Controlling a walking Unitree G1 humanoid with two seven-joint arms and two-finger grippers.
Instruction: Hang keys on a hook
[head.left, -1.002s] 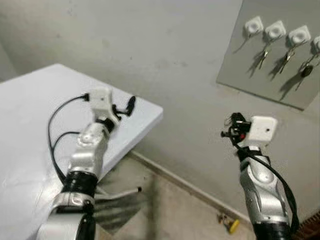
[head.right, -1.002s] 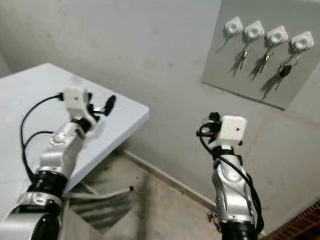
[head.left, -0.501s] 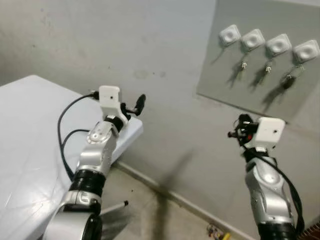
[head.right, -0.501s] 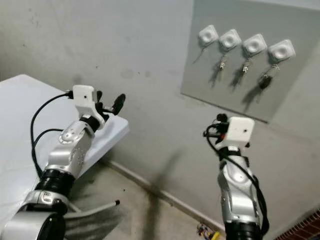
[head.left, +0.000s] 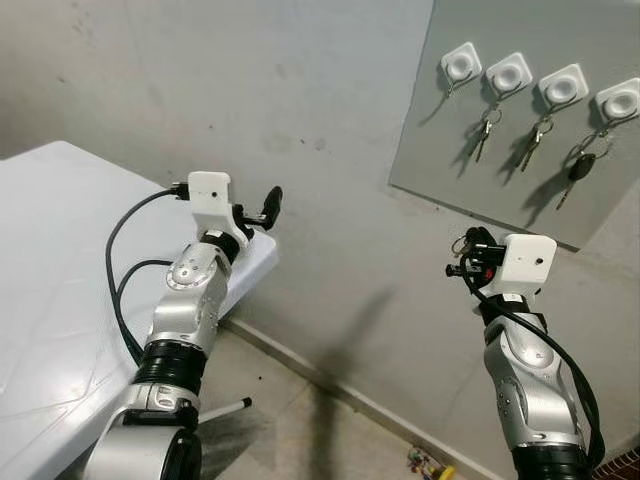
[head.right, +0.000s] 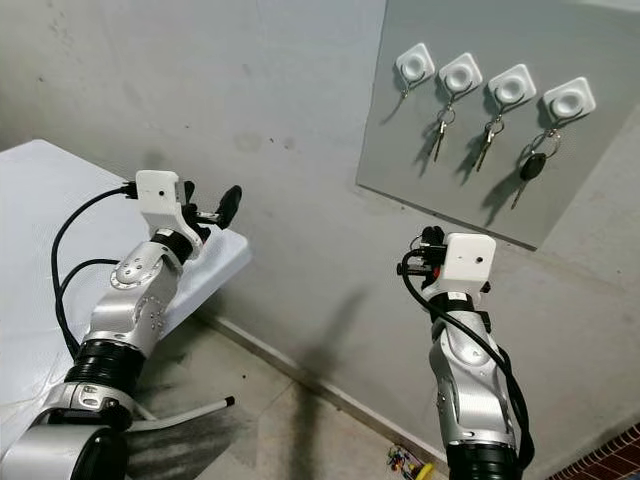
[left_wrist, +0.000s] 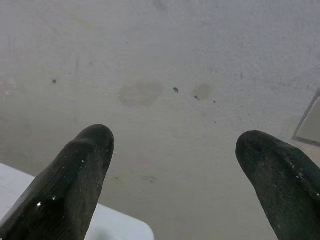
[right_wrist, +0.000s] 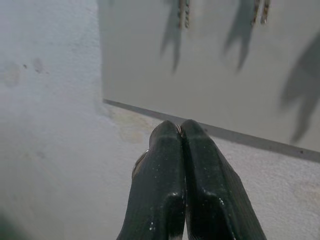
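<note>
The right gripper (right_wrist: 179, 129) is held raised in front of the wall, below and to the left of the board (head.left: 450, 160). Its fingers (right_wrist: 160, 165) are pressed fully together. A thin metal edge, taken to be a key ring (right_wrist: 138, 162), is seen pinched at their side; the keys themselves cannot be made out. This tight pinch is judged to be what keeps the ring from slipping during the approach. The arm is pointed at the board's lower edge, well apart from the hooks, so a lift is judged to be required. The left gripper (left_wrist: 175, 150) is held over the corner of the white desk (head.left: 60, 260) with its fingers spread wide and nothing between them. It is aimed at bare wall, apparently parked out of the way. Counts on the board: four white hooks in one row. Three hanging key sets are noted, on the second hook (head.right: 460, 72), third hook (head.right: 510, 83) and fourth hook (head.right: 568, 98). The fourth carries a dark fob (head.right: 527, 167). The first hook (head.right: 415, 65) appears vacant and is judged the likely target. One small coloured object (head.right: 402, 460) is noted on the floor.
</note>
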